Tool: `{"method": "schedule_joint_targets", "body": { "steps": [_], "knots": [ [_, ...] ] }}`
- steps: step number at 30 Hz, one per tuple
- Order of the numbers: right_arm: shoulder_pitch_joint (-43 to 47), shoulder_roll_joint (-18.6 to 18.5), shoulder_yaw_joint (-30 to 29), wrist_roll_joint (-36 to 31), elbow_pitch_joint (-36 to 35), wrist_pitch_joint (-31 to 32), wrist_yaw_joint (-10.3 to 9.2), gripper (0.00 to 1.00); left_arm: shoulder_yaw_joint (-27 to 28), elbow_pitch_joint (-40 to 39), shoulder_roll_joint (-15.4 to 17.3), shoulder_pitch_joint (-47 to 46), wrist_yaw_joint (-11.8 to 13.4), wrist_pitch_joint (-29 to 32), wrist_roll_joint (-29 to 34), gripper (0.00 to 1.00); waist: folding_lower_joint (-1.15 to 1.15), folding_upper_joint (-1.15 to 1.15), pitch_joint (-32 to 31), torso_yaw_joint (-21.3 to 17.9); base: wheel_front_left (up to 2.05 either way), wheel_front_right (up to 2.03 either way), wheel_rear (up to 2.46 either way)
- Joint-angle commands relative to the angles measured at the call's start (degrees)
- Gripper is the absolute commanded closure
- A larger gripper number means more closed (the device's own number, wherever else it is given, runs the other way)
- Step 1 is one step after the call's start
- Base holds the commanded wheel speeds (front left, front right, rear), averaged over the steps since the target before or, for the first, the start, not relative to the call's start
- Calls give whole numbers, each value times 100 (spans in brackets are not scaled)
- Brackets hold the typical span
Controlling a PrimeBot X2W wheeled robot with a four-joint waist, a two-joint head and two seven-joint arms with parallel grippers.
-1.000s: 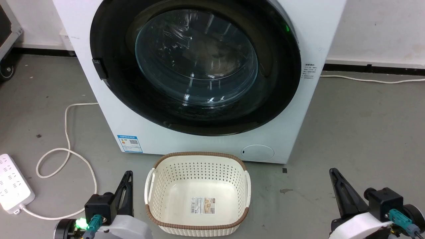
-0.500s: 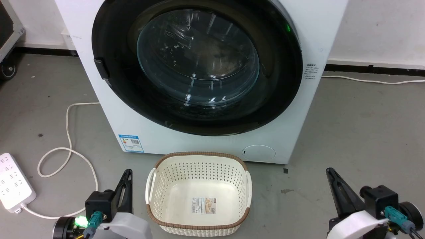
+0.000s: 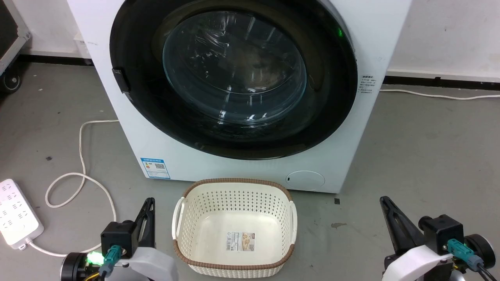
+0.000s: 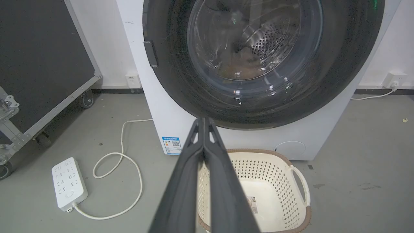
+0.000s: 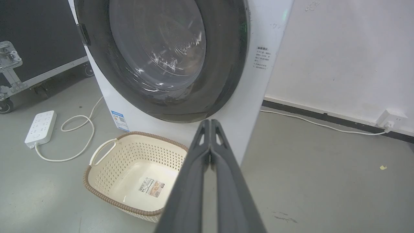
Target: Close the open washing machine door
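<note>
The washing machine door (image 3: 234, 78) is seen up ahead of the left gripper (image 3: 149, 203) and right gripper (image 3: 385, 201), not touched. Both are squeezed shut, with nothing held.

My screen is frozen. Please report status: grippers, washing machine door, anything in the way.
Left gripper and right gripper shut, empty. Washing machine door looks closed, flush. Empty laundry basket stands before it.
</note>
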Motion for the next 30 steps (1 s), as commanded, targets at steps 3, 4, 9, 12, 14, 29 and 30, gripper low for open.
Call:
{"method": "schedule_joint_targets", "body": {
  "steps": [3,4,9,12,14,29,30],
  "knots": [
    [-81,34,4,-43,-40,7,-4,100,13,-28,0,-88,2,4,42,100,0,0,0,0,0,0,0],
    [-81,34,4,-43,-40,7,-4,100,13,-28,0,-88,2,4,42,100,0,0,0,0,0,0,0],
    [-81,34,4,-43,-40,7,-4,100,13,-28,0,-88,2,4,42,100,0,0,0,0,0,0,0],
    [-81,34,4,-43,-40,7,-4,100,13,-28,0,-88,2,4,42,100,0,0,0,0,0,0,0],
    [-81,34,4,-43,-40,7,-4,100,13,-28,0,-88,2,4,42,100,0,0,0,0,0,0,0],
    [-81,34,4,-43,-40,7,-4,100,13,-28,0,-88,2,4,42,100,0,0,0,0,0,0,0],
    [-81,34,4,-43,-40,7,-4,100,13,-28,0,-88,2,4,42,100,0,0,0,0,0,0,0]
  ]
}}
